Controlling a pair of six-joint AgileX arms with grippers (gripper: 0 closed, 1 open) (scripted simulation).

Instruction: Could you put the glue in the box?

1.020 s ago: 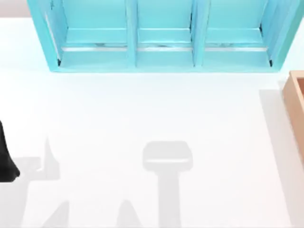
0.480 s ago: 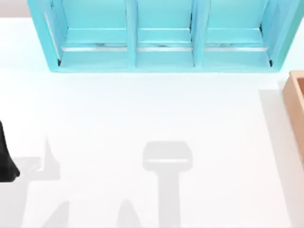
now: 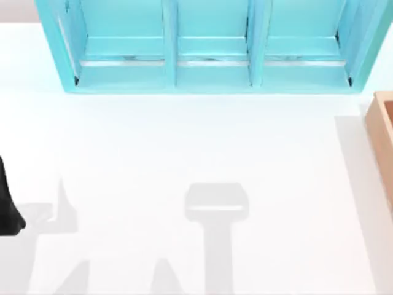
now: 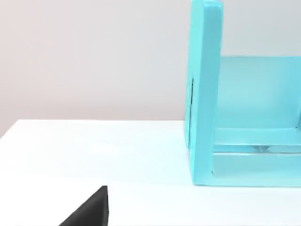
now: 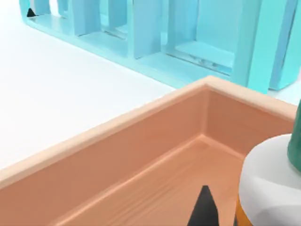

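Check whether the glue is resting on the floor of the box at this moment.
Cannot tell. In the right wrist view the glue is over the box, inside its walls, but its lower part is cut off at the picture's edge, so neither contact nor gap shows.

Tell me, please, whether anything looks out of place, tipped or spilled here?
Nothing stands out. The glue bottle is over the wooden box's inside, and the turquoise shelf unit stands square on the white table.

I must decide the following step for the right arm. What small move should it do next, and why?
Probably lower the glue a little and then release it. In the right wrist view the bottle sits over the box's orange-brown inside, within its walls, with a dark tip of the right tool beside it. The left arm rests at the table's left edge.
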